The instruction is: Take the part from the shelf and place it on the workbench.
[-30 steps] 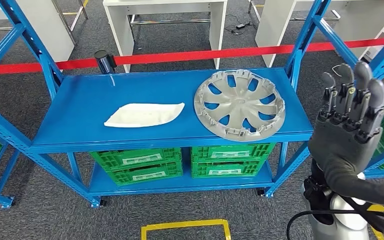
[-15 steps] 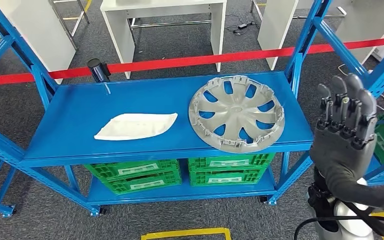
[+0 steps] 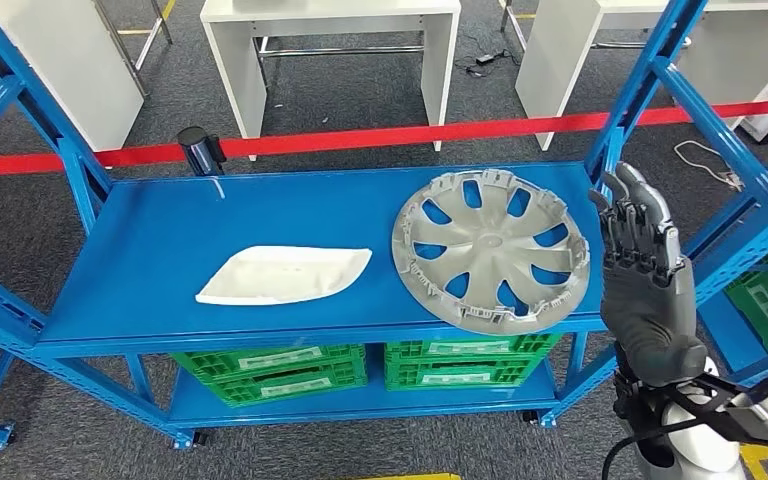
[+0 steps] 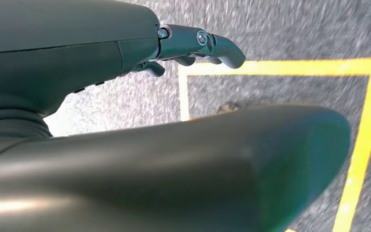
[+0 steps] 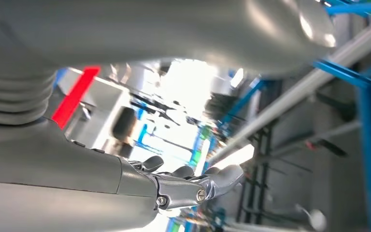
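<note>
Right robot hand raised beside the shelf, nothing held.
A white tray (image 3: 285,275) was seen far left of the right robot hand (image 3: 642,268); the silver wheel cover (image 3: 490,249) lay on the blue shelf (image 3: 150,230) just left of its upright, slightly spread fingers.

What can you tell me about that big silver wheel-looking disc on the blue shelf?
The wheel cover is a round, silver-grey disc that looks like plastic, with curved spokes, open gaps between them and small clips around its rim. It lies on the right part of the blue shelf's top level, its near edge reaching the shelf's front edge. A white tray lies apart to one side. The right hand is raised beside it, not touching it.
</note>
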